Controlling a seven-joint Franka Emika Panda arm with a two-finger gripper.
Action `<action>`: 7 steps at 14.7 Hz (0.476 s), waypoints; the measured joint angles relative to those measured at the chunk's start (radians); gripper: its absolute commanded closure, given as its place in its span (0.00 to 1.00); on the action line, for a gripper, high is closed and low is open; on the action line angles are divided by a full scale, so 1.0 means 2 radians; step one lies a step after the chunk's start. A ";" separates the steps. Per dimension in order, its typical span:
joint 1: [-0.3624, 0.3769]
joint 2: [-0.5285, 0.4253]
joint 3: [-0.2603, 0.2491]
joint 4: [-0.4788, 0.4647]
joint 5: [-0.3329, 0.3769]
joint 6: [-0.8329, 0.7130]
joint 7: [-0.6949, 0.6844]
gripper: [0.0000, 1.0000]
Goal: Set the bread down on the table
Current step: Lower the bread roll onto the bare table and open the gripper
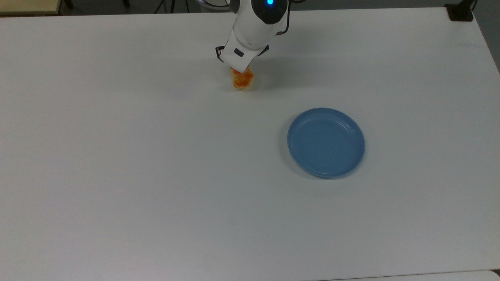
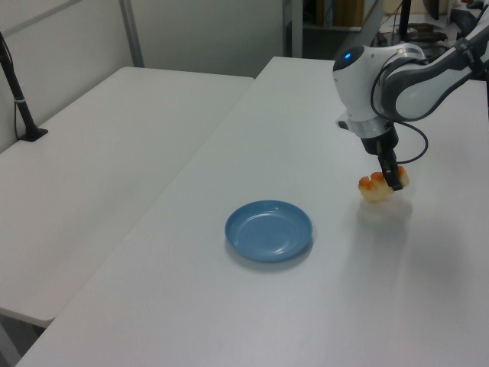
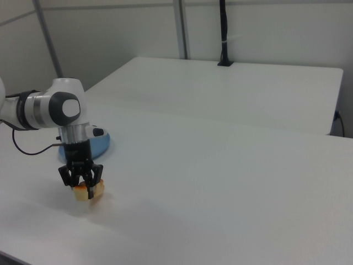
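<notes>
The bread (image 1: 242,80), a small tan loaf with orange glazed bumps, sits between the fingers of my gripper (image 1: 239,72), which is shut on it. It hangs very low over the white table (image 1: 117,156), near the far edge in the top view; whether it touches the surface I cannot tell. In the left view the bread (image 2: 380,186) is at the right under the gripper (image 2: 394,180). The right view has the gripper (image 3: 82,184) on the bread (image 3: 86,191) at the lower left.
An empty blue plate (image 1: 326,143) lies on the table, toward the top view's lower right of the bread, also seen as the plate (image 2: 268,229) in the left view. A second white table (image 2: 99,153) adjoins, with a black post (image 2: 17,92) clamped on it.
</notes>
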 measured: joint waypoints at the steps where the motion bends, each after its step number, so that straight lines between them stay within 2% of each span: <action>1: -0.002 0.000 0.000 0.000 0.000 0.000 -0.002 0.44; 2: -0.004 0.001 0.000 -0.001 0.000 0.000 -0.004 0.24; 3: -0.004 0.001 0.000 -0.002 0.000 0.000 -0.005 0.09; 4: -0.005 0.002 0.000 -0.003 0.000 0.000 -0.005 0.00; 7: -0.005 0.002 0.000 -0.004 0.000 0.000 -0.006 0.00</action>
